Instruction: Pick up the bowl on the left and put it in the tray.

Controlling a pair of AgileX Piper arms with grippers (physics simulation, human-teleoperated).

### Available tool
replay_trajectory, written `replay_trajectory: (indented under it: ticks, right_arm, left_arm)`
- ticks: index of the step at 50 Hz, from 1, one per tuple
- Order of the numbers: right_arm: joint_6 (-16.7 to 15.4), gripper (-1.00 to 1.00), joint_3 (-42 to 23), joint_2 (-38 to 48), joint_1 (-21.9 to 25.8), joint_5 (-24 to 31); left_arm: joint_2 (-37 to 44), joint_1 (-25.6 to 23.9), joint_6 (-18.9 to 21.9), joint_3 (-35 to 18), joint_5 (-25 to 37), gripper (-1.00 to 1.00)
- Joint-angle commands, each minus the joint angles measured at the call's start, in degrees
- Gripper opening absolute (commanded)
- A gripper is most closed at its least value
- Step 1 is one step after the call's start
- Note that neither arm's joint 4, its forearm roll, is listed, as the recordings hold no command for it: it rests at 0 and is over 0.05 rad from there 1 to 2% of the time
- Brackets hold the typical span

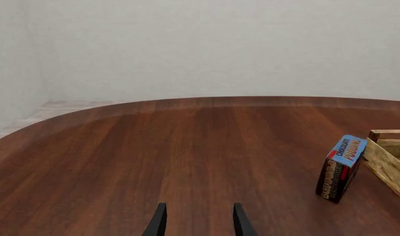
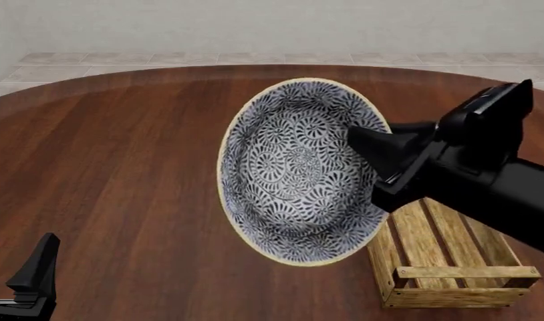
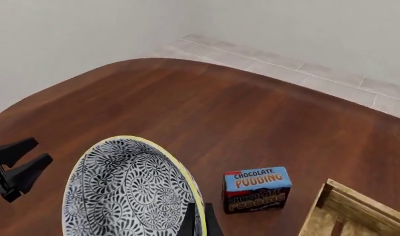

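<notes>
**Bowl held aloft by the right arm, tipped on edge**

The table (image 2: pixel 120 167) spreads dark and wooden beneath both arms. The tray (image 2: pixel 450 257) sits on it below and just past the right gripper's (image 3: pixel 198 219) fingertips, slats bare. The bowl (image 2: pixel 295 170) hangs clear of the table, tilted steeply with its patterned inside facing the front camera, its rim pinched between the right fingers. The pudding box (image 3: pixel 256 189) stands upright beyond that rim, near the tray's end. The left gripper (image 1: pixel 198 221) is low over the table, fingers spread with nothing between them.
</notes>
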Motion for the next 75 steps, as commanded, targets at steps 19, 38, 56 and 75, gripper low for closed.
replay_trajectory:
  ticks: [19, 38, 56, 75]
  right_arm:
    - [10.3, -1.00, 4.7, -2.9, -9.9, -3.6]
    - [14.5, -1.00, 5.9, -2.0, -15.6, -5.6]
    - [18.6, -1.00, 7.8, -1.6, -20.9, -7.8]
    - [25.0, -1.00, 12.4, -0.9, -27.6, -12.8]
  left_arm:
    - [0.0, 0.0, 0.0, 0.0, 0.0, 1.00]
    - [0.0, 0.0, 0.0, 0.0, 0.0, 1.00]
    - [0.0, 0.0, 0.0, 0.0, 0.0, 1.00]
    - [0.0, 0.0, 0.0, 0.0, 0.0, 1.00]
